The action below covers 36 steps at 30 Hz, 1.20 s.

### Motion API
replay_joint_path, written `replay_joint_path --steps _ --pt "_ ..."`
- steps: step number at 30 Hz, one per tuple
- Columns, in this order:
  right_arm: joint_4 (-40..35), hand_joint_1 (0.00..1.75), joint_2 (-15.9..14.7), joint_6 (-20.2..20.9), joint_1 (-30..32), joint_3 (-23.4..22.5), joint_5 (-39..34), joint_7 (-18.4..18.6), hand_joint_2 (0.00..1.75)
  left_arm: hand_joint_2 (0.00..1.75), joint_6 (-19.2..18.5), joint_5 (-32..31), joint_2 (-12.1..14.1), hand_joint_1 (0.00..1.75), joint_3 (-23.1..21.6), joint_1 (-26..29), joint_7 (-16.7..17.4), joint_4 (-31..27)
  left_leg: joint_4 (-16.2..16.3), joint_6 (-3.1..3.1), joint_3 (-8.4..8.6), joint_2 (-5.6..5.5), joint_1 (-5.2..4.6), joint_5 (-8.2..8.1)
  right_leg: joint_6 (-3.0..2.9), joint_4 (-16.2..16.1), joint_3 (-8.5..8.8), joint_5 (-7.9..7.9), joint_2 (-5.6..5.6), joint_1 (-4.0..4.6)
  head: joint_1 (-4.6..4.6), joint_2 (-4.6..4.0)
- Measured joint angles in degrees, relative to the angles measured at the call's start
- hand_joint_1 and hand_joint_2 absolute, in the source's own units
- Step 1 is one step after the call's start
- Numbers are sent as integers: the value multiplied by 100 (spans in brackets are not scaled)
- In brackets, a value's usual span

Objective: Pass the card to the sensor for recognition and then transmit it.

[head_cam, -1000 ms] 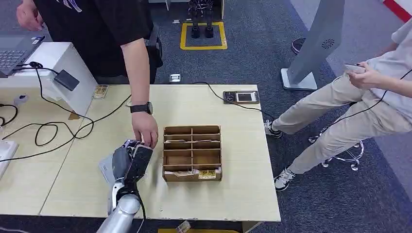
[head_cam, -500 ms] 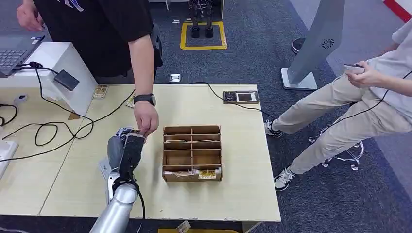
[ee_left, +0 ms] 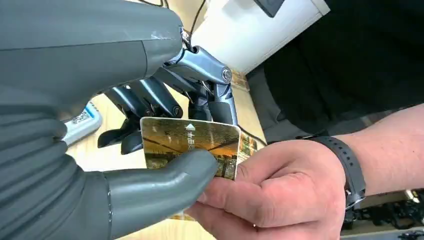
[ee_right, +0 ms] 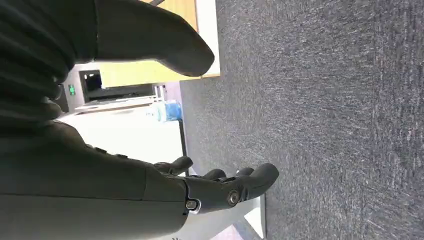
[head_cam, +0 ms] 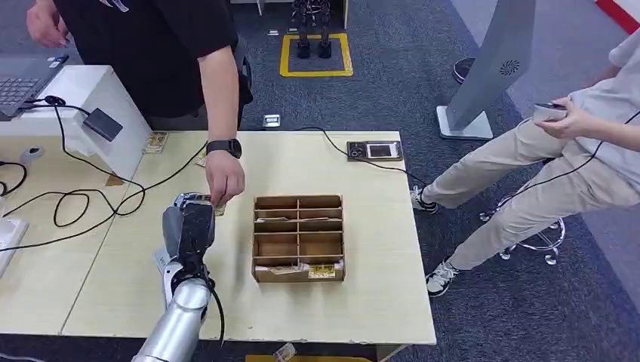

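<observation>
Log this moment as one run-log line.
stage: handover | left hand: pinches card | person's hand: grips same card | right hand: hangs empty, fingers apart

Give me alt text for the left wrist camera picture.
The robot's left hand pinches a gold card under its thumb while a person's hand, wearing a black watch, grips the card's other end.

The head view looks down on the pale wooden tabletop [head_cam: 362, 226]; the left wrist view sits close behind the left hand [ee_left: 150, 150], sharing its gold card [ee_left: 190, 145]; the right wrist view faces grey carpet floor [ee_right: 325, 120].
</observation>
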Motion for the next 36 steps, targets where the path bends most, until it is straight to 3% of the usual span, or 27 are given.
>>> replay_joint_path --steps 6,7,14,15,23,24,30,33,36 --pt "0 0 0 -4 -2 55 -4 2 175 175 17 30 0 175 0 -40 -6 0 0 0 -2 0 0 0 0 0 -3 0 1 0 0 0" --pt "0 0 0 -11 -2 61 -13 4 175 175 31 83 0 3 0 -43 -24 0 0 0 -3 0 0 0 0 0 -4 0 1 0 0 0" --pt "0 0 0 -28 -6 186 -181 17 175 175 264 466 -2 0 0 -44 -289 7 0 0 -6 -1 0 0 0 0 -5 0 0 0 0 0" --pt "0 0 0 -31 -7 208 -203 18 175 0 271 490 -2 0 2 -44 -330 7 0 0 -6 -1 0 0 0 0 -5 0 0 0 0 0" --pt "2 0 0 -46 -8 356 -361 17 175 0 284 826 -42 0 232 -36 -612 7 0 0 -6 0 0 0 0 0 -5 0 0 0 0 0" --pt "4 0 0 -50 -8 369 -378 18 175 175 288 865 -61 0 299 -32 -675 7 0 0 -6 -1 0 0 0 0 -5 0 0 0 0 0" --pt "20 0 0 -127 -8 433 -514 15 175 175 293 1382 -127 0 479 122 -949 -212 0 0 -7 0 0 0 0 0 -5 0 0 0 0 0" --pt "37 0 0 -138 -7 479 -608 -2 175 175 223 1697 -127 0 479 333 -1052 -597 0 0 -7 0 0 0 0 0 -5 -1 0 0 0 0" --pt "65 0 2 -140 -5 503 -723 -63 175 175 -84 2134 -125 0 466 665 -1250 -1246 0 0 -7 2 0 -1 1 0 -6 -1 2 0 0 0"
